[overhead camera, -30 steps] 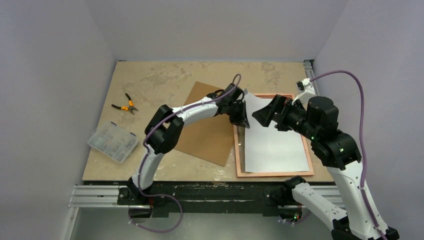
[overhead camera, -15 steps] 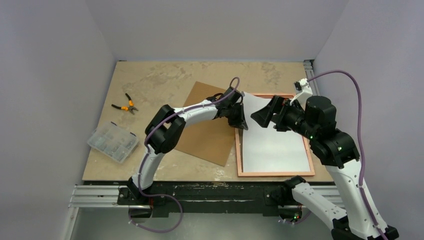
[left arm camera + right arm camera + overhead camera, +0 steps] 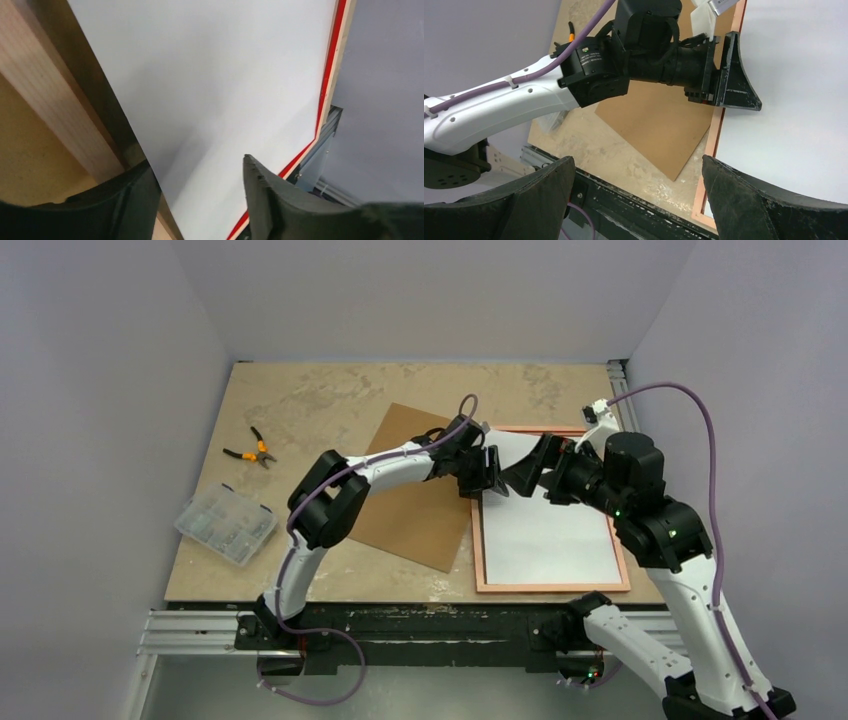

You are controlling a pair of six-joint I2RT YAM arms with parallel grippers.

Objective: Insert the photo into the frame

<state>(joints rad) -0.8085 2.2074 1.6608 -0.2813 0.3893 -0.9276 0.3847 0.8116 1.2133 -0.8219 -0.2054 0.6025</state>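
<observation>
The photo (image 3: 548, 535) lies white side up in the frame (image 3: 550, 587). At its eleven o'clock corner, the left gripper (image 3: 490, 475) stands part-open and the right gripper (image 3: 527, 472) gapes wide, both empty.

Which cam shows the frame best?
Top external: nearly the whole frame outline shows there. Left wrist shows only stretches of its rim up close; right wrist mostly just its left side.

The photo (image 3: 545, 535) shows a smooth, matt white paper back. The frame (image 3: 550, 587) is pale, grained wood with a red-painted edge. The board (image 3: 410, 520) is matt brown; the counter (image 3: 320, 410) looks rough and worn.
</observation>
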